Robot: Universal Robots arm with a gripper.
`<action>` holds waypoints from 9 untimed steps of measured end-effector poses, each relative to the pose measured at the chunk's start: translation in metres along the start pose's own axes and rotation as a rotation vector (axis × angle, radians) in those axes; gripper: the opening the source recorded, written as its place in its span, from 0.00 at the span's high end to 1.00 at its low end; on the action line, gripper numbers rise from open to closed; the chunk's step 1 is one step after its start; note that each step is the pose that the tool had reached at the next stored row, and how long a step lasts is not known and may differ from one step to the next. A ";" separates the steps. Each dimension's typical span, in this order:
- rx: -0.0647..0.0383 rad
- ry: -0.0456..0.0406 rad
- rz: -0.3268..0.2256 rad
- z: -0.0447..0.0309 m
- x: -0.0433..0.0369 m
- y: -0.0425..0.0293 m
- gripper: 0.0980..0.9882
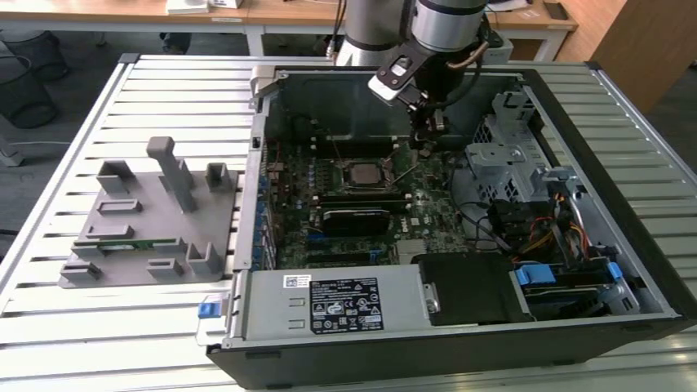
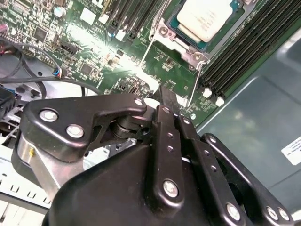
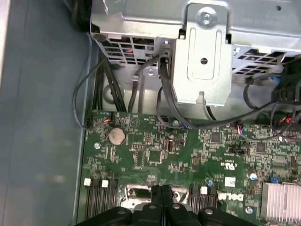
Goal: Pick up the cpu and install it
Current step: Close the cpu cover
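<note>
- Here, the small square cpu with a silvery-white metal top (image 2: 205, 18) lies in the metal-framed socket (image 2: 181, 45) on the green motherboard (image 3: 155, 155), inside the open black computer case (image 1: 458, 361).
- The black gripper (image 1: 423, 145) hangs just beside that socket, toward the exterior view's right.
- Its fingers (image 3: 156, 194) are pressed together, low over the board.

The table (image 1: 65, 327) has a top of pale metal slats and stands on a dark grey floor (image 1: 44, 139), with a black mesh waste basket (image 1: 22, 94) near its far corner, light wooden desks (image 1: 294, 12) behind it, and a brown wooden cabinet (image 1: 637, 45) at the exterior view's right.
</note>
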State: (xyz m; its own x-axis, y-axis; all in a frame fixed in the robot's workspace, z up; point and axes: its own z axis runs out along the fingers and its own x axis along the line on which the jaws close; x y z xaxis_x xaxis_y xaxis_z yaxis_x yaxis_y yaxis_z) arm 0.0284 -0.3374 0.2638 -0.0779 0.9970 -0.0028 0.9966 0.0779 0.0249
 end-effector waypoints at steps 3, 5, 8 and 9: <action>0.000 0.0003 -0.015 0.0020 0.0003 0.0017 0.99; 0.000 0.0004 -0.017 0.0027 0.0005 0.0063 0.99; 0.001 0.0005 -0.017 0.0036 0.0013 0.0134 0.99; 0.001 0.0005 -0.017 0.0040 0.0015 0.0149 0.99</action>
State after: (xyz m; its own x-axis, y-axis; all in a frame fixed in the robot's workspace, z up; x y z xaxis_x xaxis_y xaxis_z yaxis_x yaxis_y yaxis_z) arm 0.0432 -0.3348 0.2601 -0.0946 0.9955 -0.0027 0.9952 0.0946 0.0236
